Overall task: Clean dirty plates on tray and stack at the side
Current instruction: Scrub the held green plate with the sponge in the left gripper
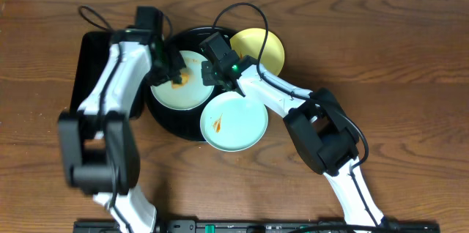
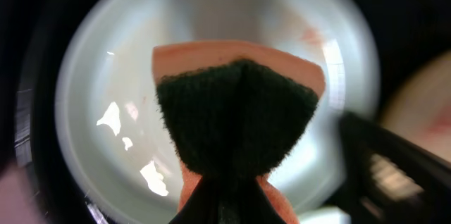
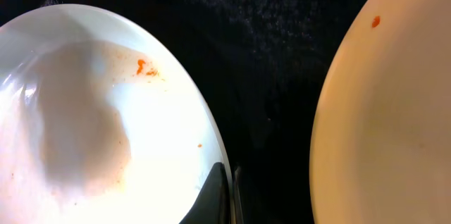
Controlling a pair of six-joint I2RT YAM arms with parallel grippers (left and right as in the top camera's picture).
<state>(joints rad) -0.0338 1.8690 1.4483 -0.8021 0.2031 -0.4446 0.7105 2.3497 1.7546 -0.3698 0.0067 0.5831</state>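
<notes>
Directly beneath the left fingers, clenched on a sponge, lies the sauce-streaked blue-green plate; right fingers, pressed shut, grip its rim.

From here the table is brown wood grain, low sheen. The tray is smooth black, glossy. The plates are smooth and glazed, throwing glare. The sponge is orange foam, its scouring pad dark green, rough, fibrous. The arm shells are smooth white plastic.
</notes>
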